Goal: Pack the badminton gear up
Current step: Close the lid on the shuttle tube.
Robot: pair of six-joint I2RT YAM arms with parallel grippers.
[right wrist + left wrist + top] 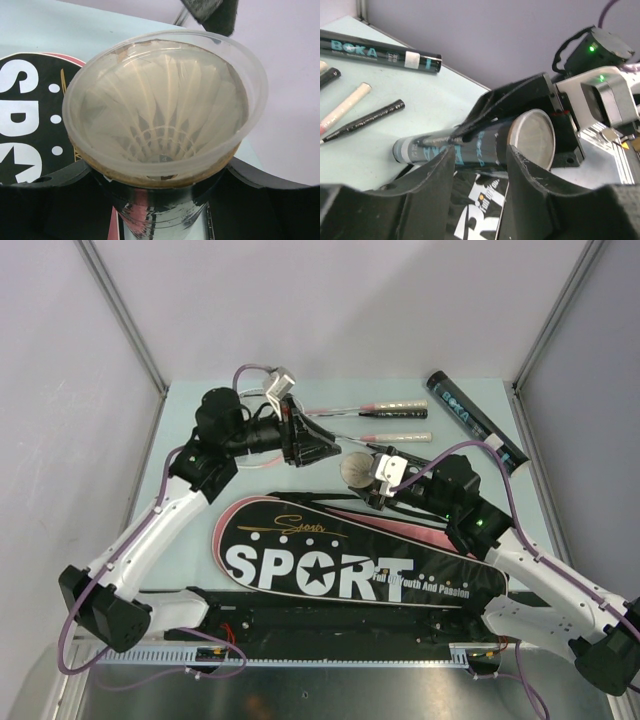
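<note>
Tube (pixel 160 125) clamped between right fingers (pixel 40 210) | left fingers (pixel 430 192) spread, tube just ahead

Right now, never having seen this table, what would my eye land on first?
The big black bag printed SPORT, lying across the near side of the table. Just behind it, the right arm's fingers clamp a dark tube, and its clear cap shows white feather shuttlecocks packed inside.
</note>
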